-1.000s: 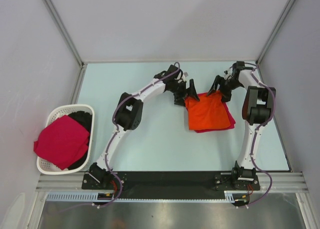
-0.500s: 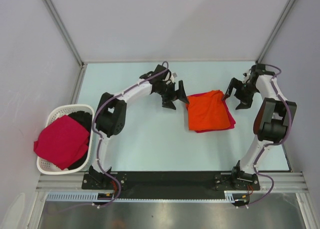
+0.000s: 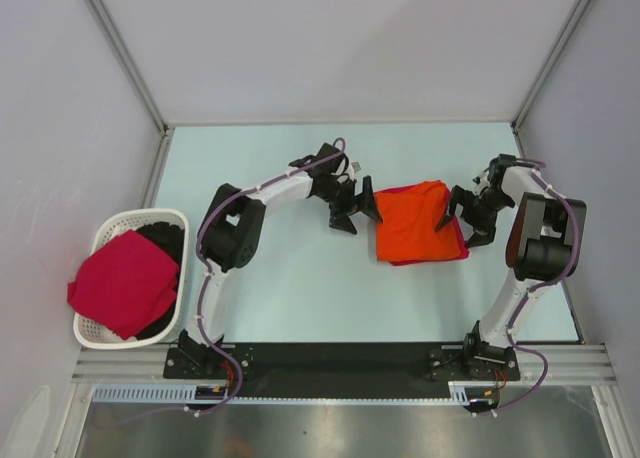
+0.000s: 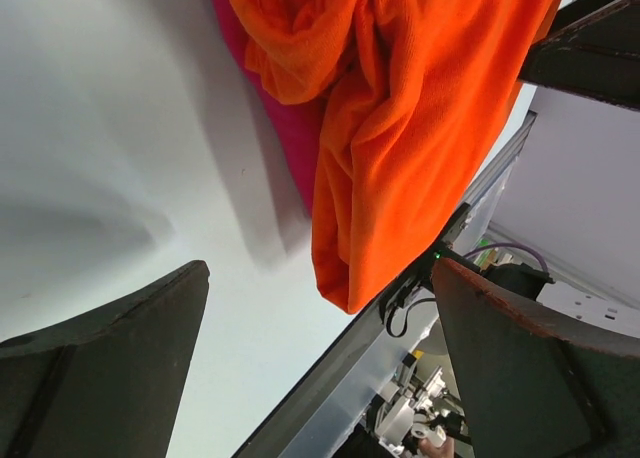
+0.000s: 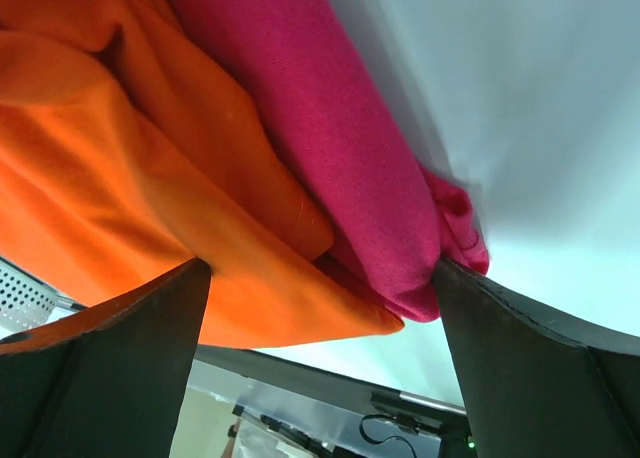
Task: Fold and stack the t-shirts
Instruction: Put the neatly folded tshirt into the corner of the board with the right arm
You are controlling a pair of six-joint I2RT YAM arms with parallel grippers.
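Orange t-shirt (image 3: 415, 223), crimson-pink t-shirt (image 5: 340, 148)

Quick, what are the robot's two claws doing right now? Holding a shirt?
Left gripper: open, holding nothing, beside the orange t-shirt.
Right gripper: open, holding nothing, at that shirt's other side.

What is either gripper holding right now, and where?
Nothing. The left gripper and right gripper are both open, flanking the orange t-shirt lying on the crimson-pink t-shirt.
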